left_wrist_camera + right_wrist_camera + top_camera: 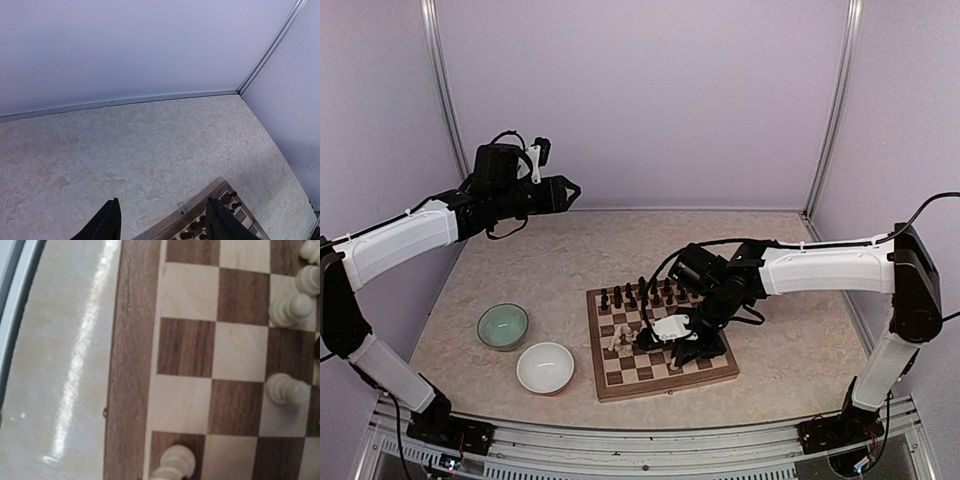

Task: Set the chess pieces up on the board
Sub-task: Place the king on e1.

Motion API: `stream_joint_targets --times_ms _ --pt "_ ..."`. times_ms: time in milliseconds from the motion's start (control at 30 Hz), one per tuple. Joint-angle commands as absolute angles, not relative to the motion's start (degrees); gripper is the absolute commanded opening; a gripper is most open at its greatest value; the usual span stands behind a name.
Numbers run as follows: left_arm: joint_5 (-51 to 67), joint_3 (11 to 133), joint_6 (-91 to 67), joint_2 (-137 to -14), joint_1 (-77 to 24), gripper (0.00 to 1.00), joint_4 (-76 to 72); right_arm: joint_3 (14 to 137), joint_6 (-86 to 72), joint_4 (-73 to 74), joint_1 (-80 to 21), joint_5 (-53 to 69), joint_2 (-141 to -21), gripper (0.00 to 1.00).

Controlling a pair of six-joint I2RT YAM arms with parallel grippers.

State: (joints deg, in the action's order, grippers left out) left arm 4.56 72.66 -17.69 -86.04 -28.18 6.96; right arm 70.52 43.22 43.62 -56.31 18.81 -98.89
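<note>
While right jaws are clenched: on the cream piece (172, 461) or not, unclear.
Left jaws: released, empty.
Care: centre it upright, mid-square.

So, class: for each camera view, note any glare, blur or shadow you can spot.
Right wrist view: a bright glare streak runs down the glossy beige marbled tabletop; the cream turned chess pieces look soft. Left wrist view: even light, no glare. Top view: evenly lit, faint shadows.
</note>
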Motion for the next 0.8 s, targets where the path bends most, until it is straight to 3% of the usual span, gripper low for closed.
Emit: stream_joint_targets --times_ms 0,167,667,767 --pt "5.45 74.53 -17.14 -86.45 -28.56 0.58 7.21 70.05 42.62 43.30 -56.51 19.54 -100.04 0.02" --pt "5.51 74.51 -17.14 -86.49 -28.57 0.58 7.23 70.14 42.45 43.48 -56.51 19.47 -100.44 0.04" --pt "5.67 74.53 -17.06 -86.52 -28.65 0.59 7.34 75.72 41.31 46.54 -54.25 20.60 -99.24 0.37" --pt "5.64 74.61 -17.09 -86.75 -28.57 0.59 7.33 78.85 40.20 46.29 -52.76 21.01 -99.67 0.37"
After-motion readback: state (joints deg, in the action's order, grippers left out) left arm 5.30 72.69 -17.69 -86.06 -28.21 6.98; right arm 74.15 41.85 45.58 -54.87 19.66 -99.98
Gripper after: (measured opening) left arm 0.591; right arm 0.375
